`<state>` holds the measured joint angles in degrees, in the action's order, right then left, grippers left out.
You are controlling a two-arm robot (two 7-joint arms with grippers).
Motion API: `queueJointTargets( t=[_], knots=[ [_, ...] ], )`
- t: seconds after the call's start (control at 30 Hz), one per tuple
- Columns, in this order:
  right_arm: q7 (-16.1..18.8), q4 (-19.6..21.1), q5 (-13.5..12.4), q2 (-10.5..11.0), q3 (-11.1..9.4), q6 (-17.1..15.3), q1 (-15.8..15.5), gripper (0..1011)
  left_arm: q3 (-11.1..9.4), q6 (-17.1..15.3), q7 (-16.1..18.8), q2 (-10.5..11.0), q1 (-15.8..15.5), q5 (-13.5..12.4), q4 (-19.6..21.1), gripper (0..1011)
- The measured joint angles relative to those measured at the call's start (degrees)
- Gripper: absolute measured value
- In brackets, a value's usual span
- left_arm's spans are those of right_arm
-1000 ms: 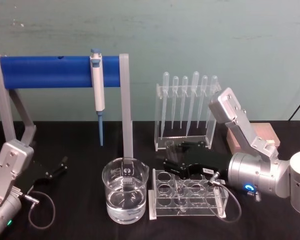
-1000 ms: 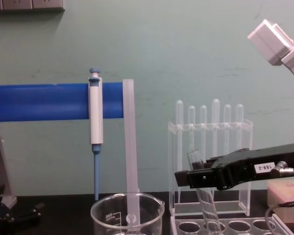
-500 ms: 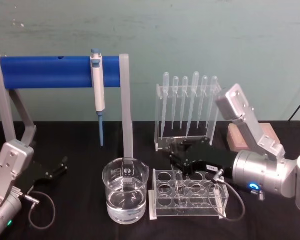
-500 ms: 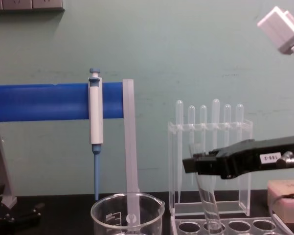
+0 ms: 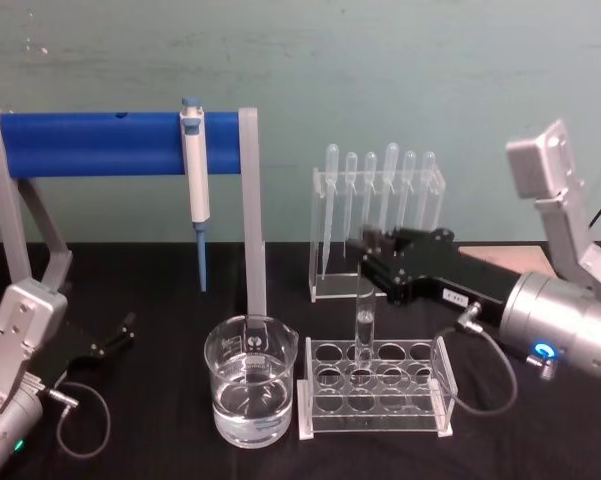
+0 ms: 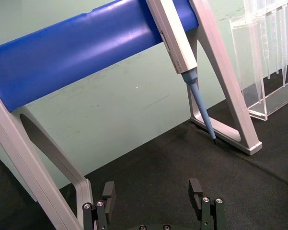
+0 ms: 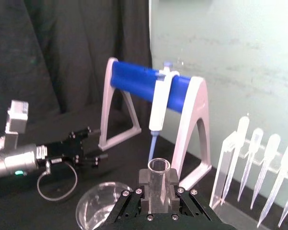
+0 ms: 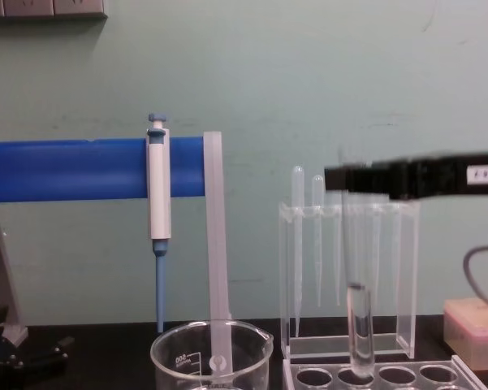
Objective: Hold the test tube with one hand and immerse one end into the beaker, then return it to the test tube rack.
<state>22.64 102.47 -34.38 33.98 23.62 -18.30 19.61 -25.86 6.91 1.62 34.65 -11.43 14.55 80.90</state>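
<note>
My right gripper (image 5: 366, 248) is shut on the test tube (image 5: 363, 320), just below its mouth. The clear tube hangs upright, and its rounded lower end is level with the top of the clear tube rack (image 5: 375, 412). In the chest view the right gripper (image 8: 346, 179) holds the test tube (image 8: 358, 325) with its lower end at the rack's holes. The right wrist view looks down on the test tube's open mouth (image 7: 159, 167) between the jaws. The beaker (image 5: 251, 393), partly filled with clear liquid, stands left of the rack. My left gripper (image 5: 113, 338) rests open at the far left.
A blue bar stand (image 5: 90, 143) with a hanging white-and-blue pipettor (image 5: 194, 170) stands behind the beaker. A clear rack of plastic pipettes (image 5: 378, 215) stands behind the tube rack. A pink box (image 8: 473, 323) sits at the right.
The right gripper has risen, lifting the test tube up from the rack. The tube went from tilted to upright. The left arm stayed still.
</note>
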Motion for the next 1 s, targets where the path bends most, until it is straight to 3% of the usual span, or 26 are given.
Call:
queueJointTargets(
  t=[0.5,0.77,1.0],
  knots=[
    [-1.7,3.6,-1.8,0.5,-0.8,0.1,1.4,224,0.0,0.0,0.0,0.0,0.0,0.0,0.0,1000],
    [-1.7,3.8,-1.6,-1.4,2.0,-0.8,4.6,224,0.0,0.0,0.0,0.0,0.0,0.0,0.0,1000],
    [-1.7,1.6,-0.6,-4.9,5.7,-1.0,7.4,224,0.0,0.0,0.0,0.0,0.0,0.0,0.0,1000]
  ],
)
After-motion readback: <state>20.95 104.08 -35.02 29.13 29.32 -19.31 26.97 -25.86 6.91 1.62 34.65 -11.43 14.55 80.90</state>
